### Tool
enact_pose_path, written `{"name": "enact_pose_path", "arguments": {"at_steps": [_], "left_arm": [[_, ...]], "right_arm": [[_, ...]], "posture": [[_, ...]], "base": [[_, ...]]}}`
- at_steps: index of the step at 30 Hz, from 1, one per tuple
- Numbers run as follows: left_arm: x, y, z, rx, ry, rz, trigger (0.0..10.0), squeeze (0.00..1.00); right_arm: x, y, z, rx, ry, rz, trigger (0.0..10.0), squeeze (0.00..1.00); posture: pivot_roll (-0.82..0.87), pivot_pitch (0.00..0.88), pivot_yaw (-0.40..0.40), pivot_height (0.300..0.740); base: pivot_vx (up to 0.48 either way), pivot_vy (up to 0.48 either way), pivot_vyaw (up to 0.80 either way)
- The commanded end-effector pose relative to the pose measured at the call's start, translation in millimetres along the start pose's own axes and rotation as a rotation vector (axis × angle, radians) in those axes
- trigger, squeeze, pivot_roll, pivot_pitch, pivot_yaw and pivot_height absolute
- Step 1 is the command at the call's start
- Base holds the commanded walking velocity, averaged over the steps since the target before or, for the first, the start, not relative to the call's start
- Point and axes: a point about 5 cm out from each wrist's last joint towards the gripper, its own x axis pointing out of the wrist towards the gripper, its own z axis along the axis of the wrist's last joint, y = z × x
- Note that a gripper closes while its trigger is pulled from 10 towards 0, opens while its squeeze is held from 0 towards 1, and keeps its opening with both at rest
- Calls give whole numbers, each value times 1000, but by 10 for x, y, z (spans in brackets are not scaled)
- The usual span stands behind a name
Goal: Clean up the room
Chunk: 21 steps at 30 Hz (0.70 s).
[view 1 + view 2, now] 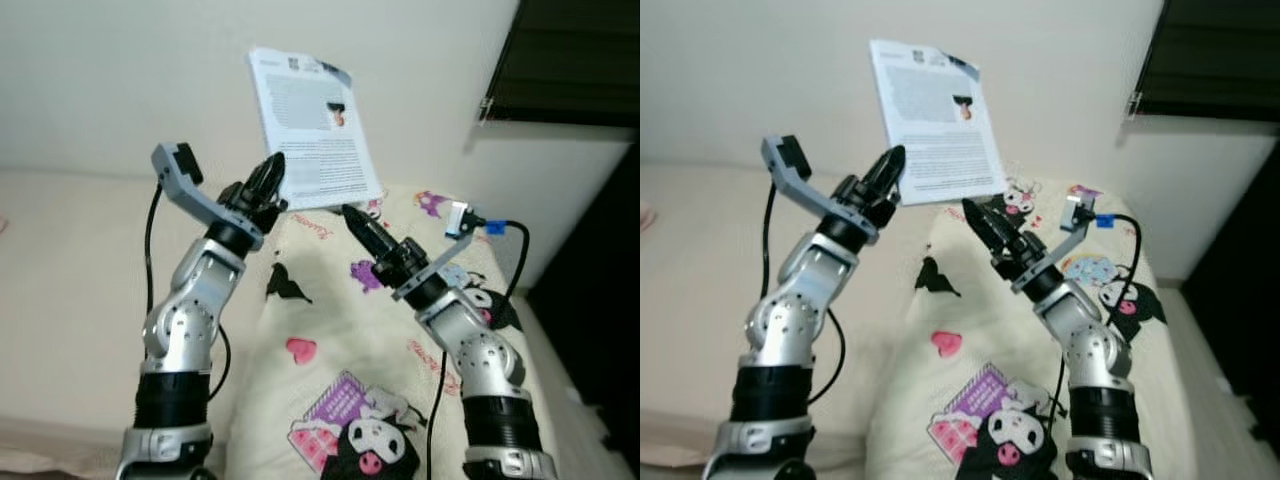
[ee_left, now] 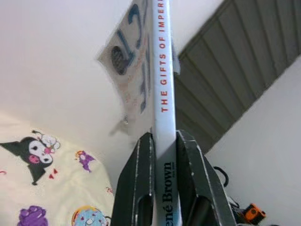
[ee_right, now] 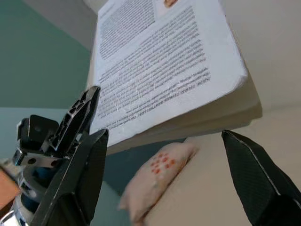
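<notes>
The left gripper (image 1: 270, 178) clamps a book (image 1: 312, 130), holding it upright above the patterned bedspread (image 1: 340, 340). The right gripper (image 3: 164, 155), jaws wide apart and empty, sits just right of it.

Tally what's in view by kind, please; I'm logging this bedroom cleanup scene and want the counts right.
Books: 1, the white book, clamped at its spine by the left hand
Robot hands: 2, with the right hand open just below the book
Cartoon-print blankets: 1, the blanket on the bed
Total: 4
</notes>
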Motion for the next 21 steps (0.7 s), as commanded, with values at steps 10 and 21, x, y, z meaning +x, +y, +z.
{"name": "enact_pose_path", "arguments": {"at_steps": [10,21], "left_arm": [[19,-290,111,-117,-178,-128,10000,0],[144,-558,292,-232,-334,-232,10000,0]], "right_arm": [[93,124,-107,144,6,71,10000,0],[160,319,-221,238,28,205,10000,0]], "posture": [[-31,38,-54,740],[-25,26,-57,740]], "base": [[0,0,0],[0,0,0]]}}
